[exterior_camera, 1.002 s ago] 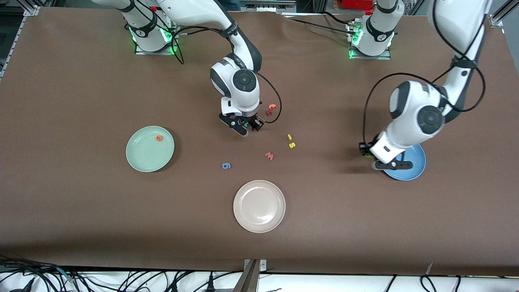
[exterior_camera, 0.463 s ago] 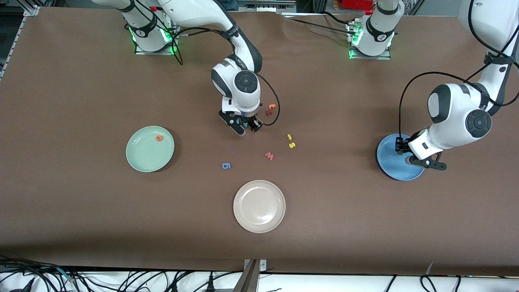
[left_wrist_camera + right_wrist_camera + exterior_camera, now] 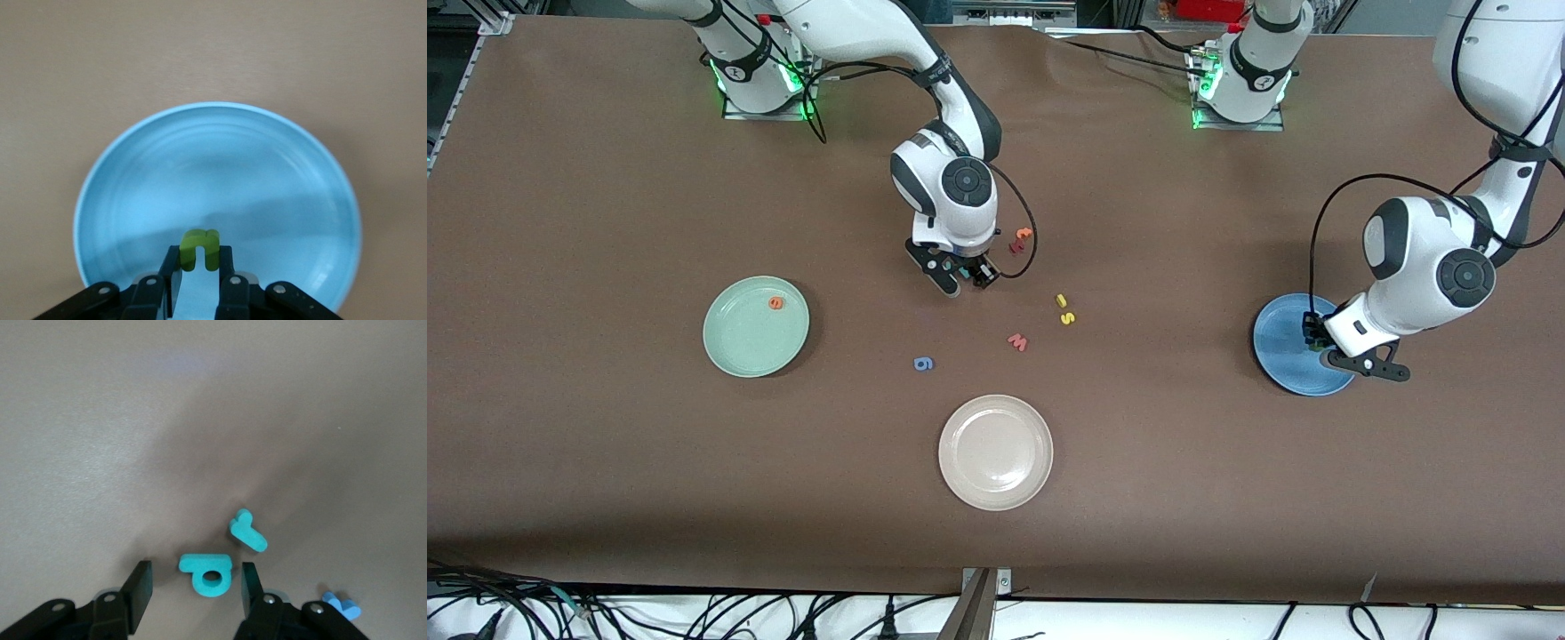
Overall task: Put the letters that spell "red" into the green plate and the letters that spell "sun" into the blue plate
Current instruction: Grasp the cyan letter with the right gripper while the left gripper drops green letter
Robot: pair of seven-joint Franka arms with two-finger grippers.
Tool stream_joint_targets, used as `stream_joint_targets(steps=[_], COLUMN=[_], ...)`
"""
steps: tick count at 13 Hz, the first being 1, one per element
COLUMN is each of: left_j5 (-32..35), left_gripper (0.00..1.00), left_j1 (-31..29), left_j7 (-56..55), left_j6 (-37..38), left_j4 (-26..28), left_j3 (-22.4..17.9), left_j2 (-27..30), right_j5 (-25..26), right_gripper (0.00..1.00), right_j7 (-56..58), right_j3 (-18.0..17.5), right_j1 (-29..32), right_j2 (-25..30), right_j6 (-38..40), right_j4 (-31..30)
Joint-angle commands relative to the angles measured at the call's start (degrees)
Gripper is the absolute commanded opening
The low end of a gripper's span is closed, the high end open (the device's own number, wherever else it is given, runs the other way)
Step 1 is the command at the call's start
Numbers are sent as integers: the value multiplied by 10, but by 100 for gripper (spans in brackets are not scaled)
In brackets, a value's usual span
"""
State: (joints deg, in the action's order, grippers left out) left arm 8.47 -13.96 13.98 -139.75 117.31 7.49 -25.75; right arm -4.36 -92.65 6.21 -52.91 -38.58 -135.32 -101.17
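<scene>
Green "n" legs toward wrist, pinched by left gripper over blue plate, right gripper open.

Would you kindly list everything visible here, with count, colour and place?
green plate: one, mint, toward the right arm's end.
letter e: one, orange, in the green plate.
blue plate: one, toward the left arm's end.
beige plate: one, nearest the front camera.
letter n: one, green, held over the blue plate.
letter d: one, teal, on the table between the right gripper's open fingers.
letter r: one, teal, beside d.
yellow letters: two, mid-table.
left gripper: over the blue plate.
right gripper: low around d.
</scene>
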Motion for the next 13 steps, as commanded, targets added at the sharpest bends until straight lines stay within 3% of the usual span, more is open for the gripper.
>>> stream_joint_targets(steps=[1, 3, 5, 6, 10, 13], left_j5=[25, 25, 25, 24, 19, 17], left_gripper=[18, 26, 61, 72, 78, 79], left_j1=[-16, -16, -16, -15, 0, 54], left_j7=[2, 1, 0, -1, -41, -179], left_j6=[-27, -27, -27, -26, -10, 28], left_j4=[-2, -2, -2, -2, -1, 3], left_j3=[3, 3, 3, 4, 12, 37], left_j2=[-16, -15, -16, -14, -2, 24], right_j5=[-6, -6, -6, -6, -6, -6], right_gripper=[62, 62, 62, 61, 56, 55], right_j7=[-21, -28, -29, -29, -29, -28], right_j3=[4, 4, 4, 4, 4, 5], right_j1=[-8, -8, -9, -12, -12, -9], right_j2=[0, 0, 0, 0, -1, -2], right_j6=[2, 2, 2, 2, 2, 2], right_j4=[-5, -5, -5, -6, -9, -10])
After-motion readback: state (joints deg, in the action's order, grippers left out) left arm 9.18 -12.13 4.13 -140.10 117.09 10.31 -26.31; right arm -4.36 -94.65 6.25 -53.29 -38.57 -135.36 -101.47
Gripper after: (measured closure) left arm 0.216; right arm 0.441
